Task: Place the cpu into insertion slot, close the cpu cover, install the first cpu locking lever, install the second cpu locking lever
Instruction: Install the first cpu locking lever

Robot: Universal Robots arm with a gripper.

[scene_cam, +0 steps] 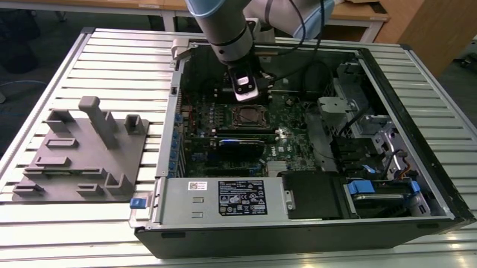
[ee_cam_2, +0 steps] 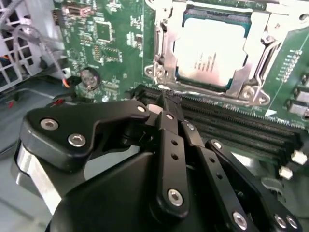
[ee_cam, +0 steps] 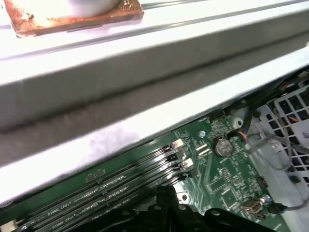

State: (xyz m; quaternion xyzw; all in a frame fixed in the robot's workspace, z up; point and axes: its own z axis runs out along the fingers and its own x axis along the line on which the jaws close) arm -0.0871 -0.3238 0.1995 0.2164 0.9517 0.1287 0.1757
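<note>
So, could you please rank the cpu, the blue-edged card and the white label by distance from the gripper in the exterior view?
From the gripper:
1. cpu, right beside it.
2. blue-edged card, a step farther toward the camera.
3. white label, on the metal box nearest the camera.

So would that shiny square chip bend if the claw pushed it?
Probably not: the cpu has a flat metal top, so it looks stiff. It likely wouldn't slide either, since the cpu cover frames it.
</note>
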